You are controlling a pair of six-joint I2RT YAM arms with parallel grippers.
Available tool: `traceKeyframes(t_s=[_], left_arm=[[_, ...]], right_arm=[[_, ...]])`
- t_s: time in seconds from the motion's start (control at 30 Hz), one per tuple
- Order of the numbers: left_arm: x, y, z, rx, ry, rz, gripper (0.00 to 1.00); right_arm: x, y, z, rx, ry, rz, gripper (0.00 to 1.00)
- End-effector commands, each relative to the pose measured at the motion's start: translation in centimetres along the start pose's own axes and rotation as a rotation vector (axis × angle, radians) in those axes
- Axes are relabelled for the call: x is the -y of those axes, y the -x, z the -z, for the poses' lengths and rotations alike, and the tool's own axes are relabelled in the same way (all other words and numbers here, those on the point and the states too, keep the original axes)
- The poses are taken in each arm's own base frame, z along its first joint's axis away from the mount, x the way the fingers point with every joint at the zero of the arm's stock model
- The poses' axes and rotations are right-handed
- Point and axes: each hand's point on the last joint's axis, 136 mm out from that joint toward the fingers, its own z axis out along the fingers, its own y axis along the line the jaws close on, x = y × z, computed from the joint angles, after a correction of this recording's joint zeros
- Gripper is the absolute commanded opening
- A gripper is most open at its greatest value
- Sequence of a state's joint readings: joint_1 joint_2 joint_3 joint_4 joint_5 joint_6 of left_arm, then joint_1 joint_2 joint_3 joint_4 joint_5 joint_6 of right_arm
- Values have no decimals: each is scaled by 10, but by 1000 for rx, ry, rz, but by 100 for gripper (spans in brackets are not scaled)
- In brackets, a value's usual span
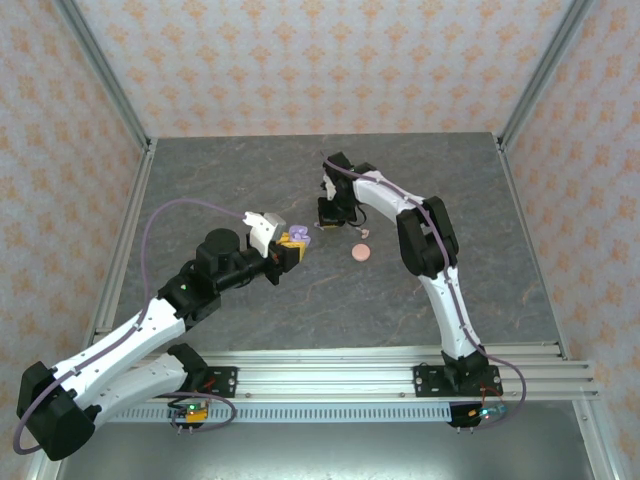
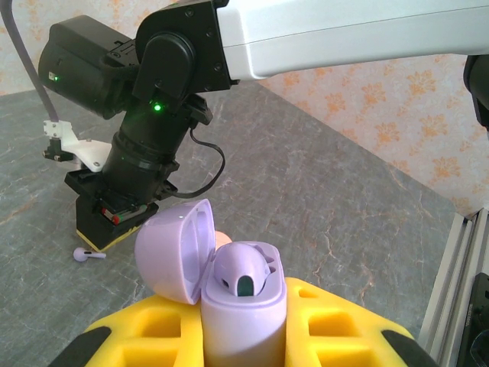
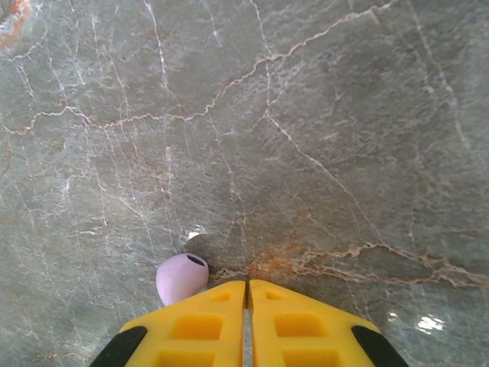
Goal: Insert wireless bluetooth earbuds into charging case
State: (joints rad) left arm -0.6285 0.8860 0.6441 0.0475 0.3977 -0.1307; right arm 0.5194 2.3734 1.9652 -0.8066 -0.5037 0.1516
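Plainly one case [image 2: 243,306], one pink disc [image 1: 359,252]

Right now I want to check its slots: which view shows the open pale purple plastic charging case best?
The left wrist view: the pale purple plastic charging case sits close up, lid open, interior facing the camera. The top external view shows it as a tiny purple speck at the left gripper.

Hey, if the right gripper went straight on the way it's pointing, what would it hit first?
The right gripper would probably meet the grey table first. The pale purple earbud lies just beside its shut jaws, off that line, though depth is unclear.
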Motion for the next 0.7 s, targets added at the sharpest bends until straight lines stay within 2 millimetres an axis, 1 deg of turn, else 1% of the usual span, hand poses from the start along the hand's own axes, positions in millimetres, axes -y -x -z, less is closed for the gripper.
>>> traceKeyframes(t_s=[0.0,0.1,0.23,0.3,0.33,0.43,0.53,0.67], left_arm=[[2,9,4,30,6,-2,14],[2,9,4,27,9,-3,14],[2,9,4,25,10,-2,14],[2,9,4,26,10,-2,13],[2,10,4,28,11,-2,13],[2,11,4,31,10,-2,13],[2,11,5,31,11,-2,13],[2,11,5,30,10,-1,13]], right_arm=[[8,-6,19,17,-103,21,13],[5,1,31,61,-106,40,14],[-6,6,40,90,-70,75,21],[-11,7,40,89,-44,88,27],[-15,7,39,86,-31,99,31],[-24,8,35,75,-3,128,39],[-27,8,27,52,-16,150,42],[-25,11,16,38,-63,170,43]])
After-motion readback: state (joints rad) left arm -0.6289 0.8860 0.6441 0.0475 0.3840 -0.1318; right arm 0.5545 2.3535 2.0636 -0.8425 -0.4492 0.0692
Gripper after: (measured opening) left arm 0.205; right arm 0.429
